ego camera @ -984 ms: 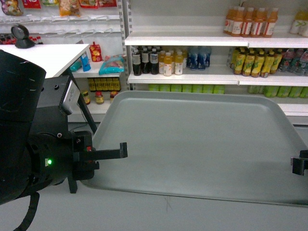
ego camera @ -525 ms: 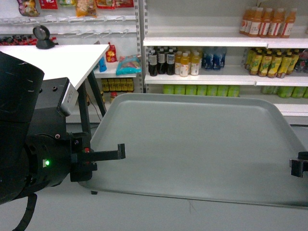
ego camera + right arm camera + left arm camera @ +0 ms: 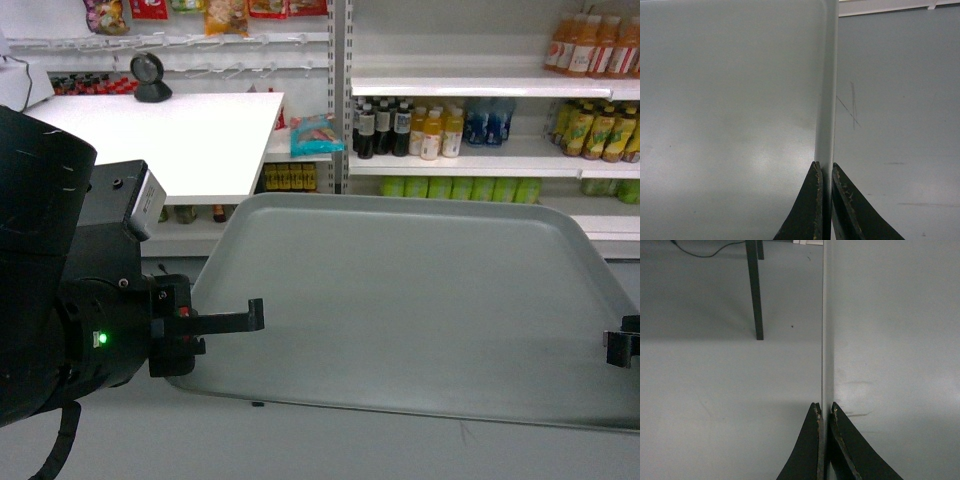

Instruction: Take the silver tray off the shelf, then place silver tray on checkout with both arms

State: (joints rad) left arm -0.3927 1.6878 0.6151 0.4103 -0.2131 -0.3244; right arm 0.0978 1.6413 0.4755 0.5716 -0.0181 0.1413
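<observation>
The silver tray [image 3: 410, 300], matte grey-green with a low rim, hangs level in the air between both arms. On its left rim my left gripper [image 3: 255, 318] is shut; the left wrist view shows the fingertips [image 3: 816, 412] pinching that rim [image 3: 826, 340]. At the right rim my right gripper [image 3: 618, 348] is shut too, the edge [image 3: 826, 100] clamped between its fingers [image 3: 815, 172]. The white checkout [image 3: 190, 140] with its round black scanner [image 3: 151, 78] lies at the upper left, beyond the tray. The shelf [image 3: 450, 165] stands behind the tray.
Rows of bottles [image 3: 420, 130] fill the shelves at the back right, snack packs [image 3: 225, 15] hang above the counter. A dark counter leg [image 3: 755, 295] stands on the grey floor [image 3: 895, 125] below the tray's left side.
The whole scene behind has slid to the right: the checkout and its scanner have come further into view. The tray stays held in both grippers at the same spots.
</observation>
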